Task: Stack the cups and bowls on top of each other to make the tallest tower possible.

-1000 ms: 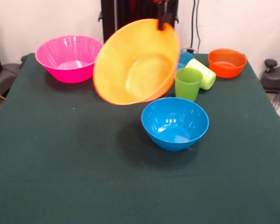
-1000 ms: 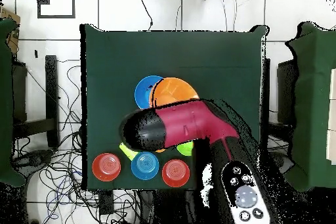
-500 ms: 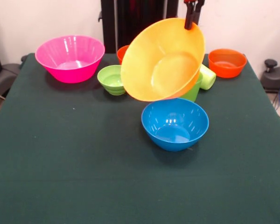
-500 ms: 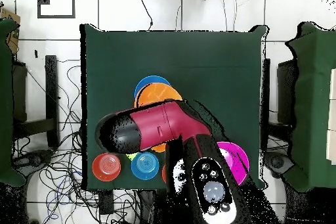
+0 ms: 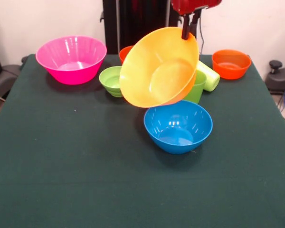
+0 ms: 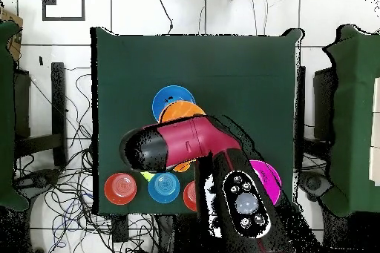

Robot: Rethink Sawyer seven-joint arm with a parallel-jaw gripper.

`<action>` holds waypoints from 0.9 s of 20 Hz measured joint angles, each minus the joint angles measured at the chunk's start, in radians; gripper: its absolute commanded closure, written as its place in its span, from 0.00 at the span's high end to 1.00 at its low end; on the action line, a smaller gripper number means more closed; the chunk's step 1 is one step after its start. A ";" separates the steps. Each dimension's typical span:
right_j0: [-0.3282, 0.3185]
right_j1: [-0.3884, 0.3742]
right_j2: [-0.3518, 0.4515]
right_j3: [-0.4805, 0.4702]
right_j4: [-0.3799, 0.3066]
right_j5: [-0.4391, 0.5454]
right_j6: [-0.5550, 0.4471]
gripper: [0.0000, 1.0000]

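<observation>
Gripper: the gripper [image 5: 185, 33] came down from the top edge and was clamped on the upper rim of the yellow bowl [image 5: 157, 67].
Yellow bowl: it hung in the air, tipped steeply so its opening faced the camera; its lower edge was just above the far rim of the blue bowl [image 5: 178, 126]; whether the two touched cannot be told.
Blue bowl: it sat upright on the table [image 5: 61, 166] near the middle, empty.
Pink bowl: the pink bowl [image 5: 71, 59] stood upright at the far left corner, close to the small green bowl.
Green bowl: the small green bowl [image 5: 111, 80] sat just left of the yellow bowl, partly hidden by it.
Orange bowl: the orange bowl [image 5: 231, 63] stood at the far right.
Cups: the green cup [image 5: 195, 89] stood upright behind the yellow bowl; the lime cup [image 5: 208, 76] lay on its side beside it.
Arm: from overhead the arm [image 6: 185, 145] covered most of the yellow bowl.
</observation>
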 measured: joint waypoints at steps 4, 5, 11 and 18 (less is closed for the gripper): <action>0.012 0.008 -0.017 -0.002 0.000 0.000 0.000 0.00; 0.016 0.008 -0.021 -0.002 0.000 0.000 0.000 0.00; 0.043 0.006 -0.035 -0.002 0.000 0.000 0.000 0.00; 0.078 0.031 -0.047 -0.045 0.002 0.000 0.000 0.00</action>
